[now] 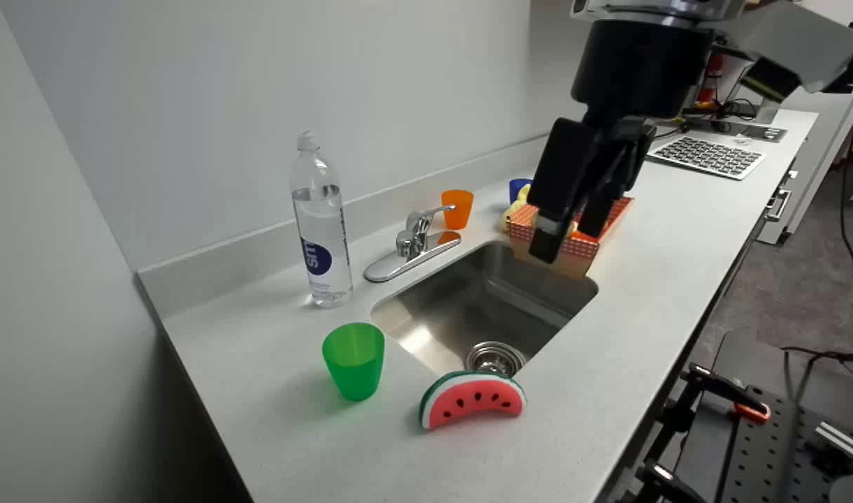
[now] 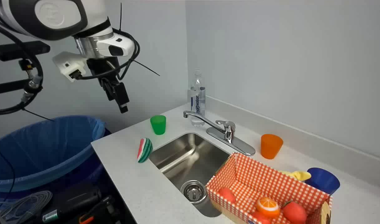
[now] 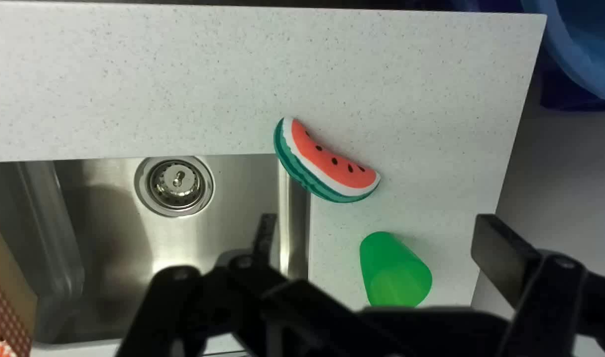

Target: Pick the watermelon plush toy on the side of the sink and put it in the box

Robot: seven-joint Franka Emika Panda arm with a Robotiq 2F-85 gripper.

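Jaws spread wide, the gripper (image 3: 375, 229) hangs above the pale, speckled counter (image 3: 183, 84). Below it lies the watermelon plush toy (image 3: 326, 166), a plump curved slice with dark seed dots and striped green rind, at the edge of the steel sink (image 3: 238, 203). Beneath the gripper, a tapered, translucent green cup (image 3: 394, 272) stands near the toy, showing between the jaws in the wrist view. In an exterior view the gripper partly hides the checked box (image 1: 577, 249) of rounded toys (image 2: 268, 207); a clear bottle (image 1: 323, 244) stands well apart from the gripper.
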